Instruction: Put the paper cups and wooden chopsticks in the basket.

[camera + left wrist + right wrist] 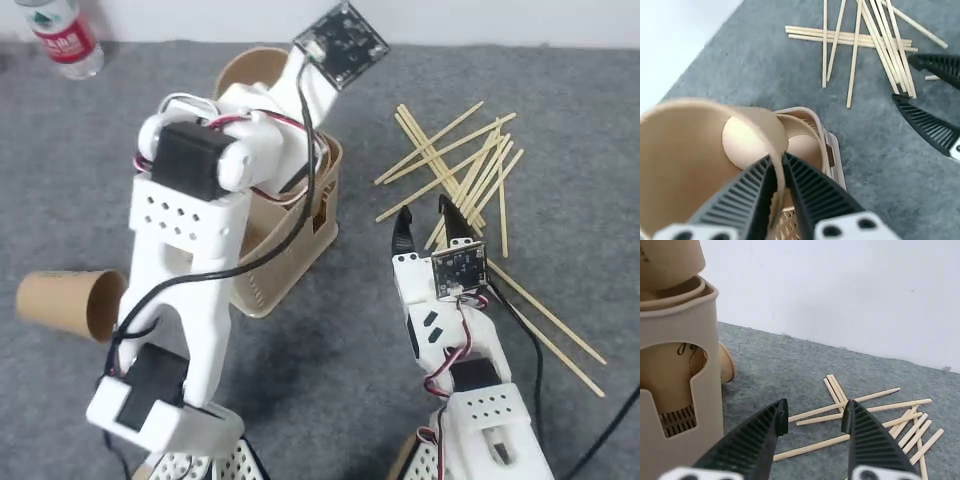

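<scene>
Left wrist view gives me the clearest read. My left gripper [776,162] is pinched tight on the rim of a paper cup [690,150], one finger inside the mouth and one outside, with only the cup wall between the jaws. The cup is plain brown and tipped so that I look straight down its mouth to the round bottom. It hangs over the basket [832,155], whose beige rim and slotted wall sit right under it. In the high view it pokes out from behind the arm, above the basket's far edge. Through the handle cut-out in the right wrist view I can make out another cup [670,375] standing inside the basket.

My right gripper [424,208] has its jaws spread well apart and holds nothing. It sits low over the grey mat [330,400], pointed at the wooden chopsticks [460,170], with its tips at the near edge of the pile. Whether a tip touches a stick I cannot tell. The chopsticks are pale, bare sticks, scattered and crossing one another on the mat to the right of the basket in the high view, with a couple of strays running out beside the right arm.

A third cup [70,303] lies on its side on the mat on the basket's other side, mouth turned toward the left arm. A plastic bottle [65,35] is at the far left corner.
</scene>
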`<state>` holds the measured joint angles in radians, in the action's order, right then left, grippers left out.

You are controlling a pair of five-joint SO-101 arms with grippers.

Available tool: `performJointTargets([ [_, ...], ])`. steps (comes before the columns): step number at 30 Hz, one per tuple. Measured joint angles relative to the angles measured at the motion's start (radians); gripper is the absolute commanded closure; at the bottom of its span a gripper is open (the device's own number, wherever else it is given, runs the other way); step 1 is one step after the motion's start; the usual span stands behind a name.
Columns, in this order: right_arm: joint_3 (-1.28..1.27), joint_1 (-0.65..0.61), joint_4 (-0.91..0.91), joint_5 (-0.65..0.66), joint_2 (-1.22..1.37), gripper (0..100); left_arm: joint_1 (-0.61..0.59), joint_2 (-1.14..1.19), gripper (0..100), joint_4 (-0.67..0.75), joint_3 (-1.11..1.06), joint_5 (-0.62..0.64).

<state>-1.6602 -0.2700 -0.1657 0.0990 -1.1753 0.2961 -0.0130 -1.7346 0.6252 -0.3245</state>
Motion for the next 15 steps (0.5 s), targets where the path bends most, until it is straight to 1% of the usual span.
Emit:
performJointTargets([
  [4, 0.000, 0.000, 0.000, 0.000, 0.000, 81.6, -0.021, -0.020, 99, 0.000, -0.037, 0.021],
  [11, 0.000, 0.000, 0.000, 0.000, 0.000, 81.6, 0.031, -0.189, 99, 0.000, -0.222, 0.023],
  [15, 0.000, 0.000, 0.000, 0.000, 0.000, 81.6, 0.031, -0.210, 99, 0.000, -0.276, 0.025],
])
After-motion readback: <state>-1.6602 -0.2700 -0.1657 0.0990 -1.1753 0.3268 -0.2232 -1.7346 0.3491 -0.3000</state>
